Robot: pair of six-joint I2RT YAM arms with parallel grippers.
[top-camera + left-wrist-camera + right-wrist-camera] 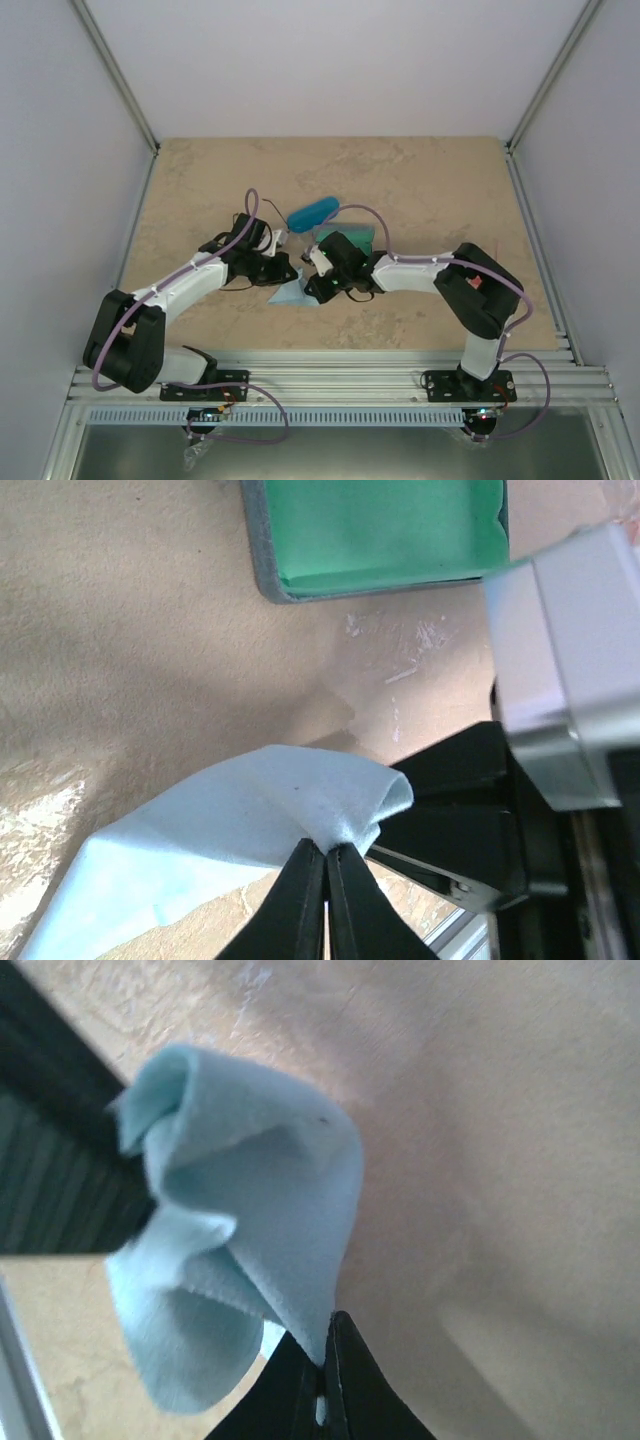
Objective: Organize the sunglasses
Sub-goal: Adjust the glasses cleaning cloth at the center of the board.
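The sunglasses show only in part in the top view; a thin dark temple sticks out between my left gripper and the blue oval case. A light blue cloth (pixel 291 295) lies bunched between the two arms at mid-table. My left gripper (pixel 326 848) is shut on one folded edge of the cloth (pixel 250 810), lifting it into a peak. My right gripper (pixel 326 1352) is shut on another edge of the same cloth (pixel 255 1210). In the top view the left gripper (pixel 288 276) and right gripper (pixel 312 287) nearly meet over the cloth.
An open grey-blue case with green lining (pixel 380 530) sits just beyond the cloth, also seen from above as the case (pixel 352 238). A glossy blue oval case (pixel 313 212) lies behind it. The right arm's white wrist body (pixel 570 650) crowds the left wrist view.
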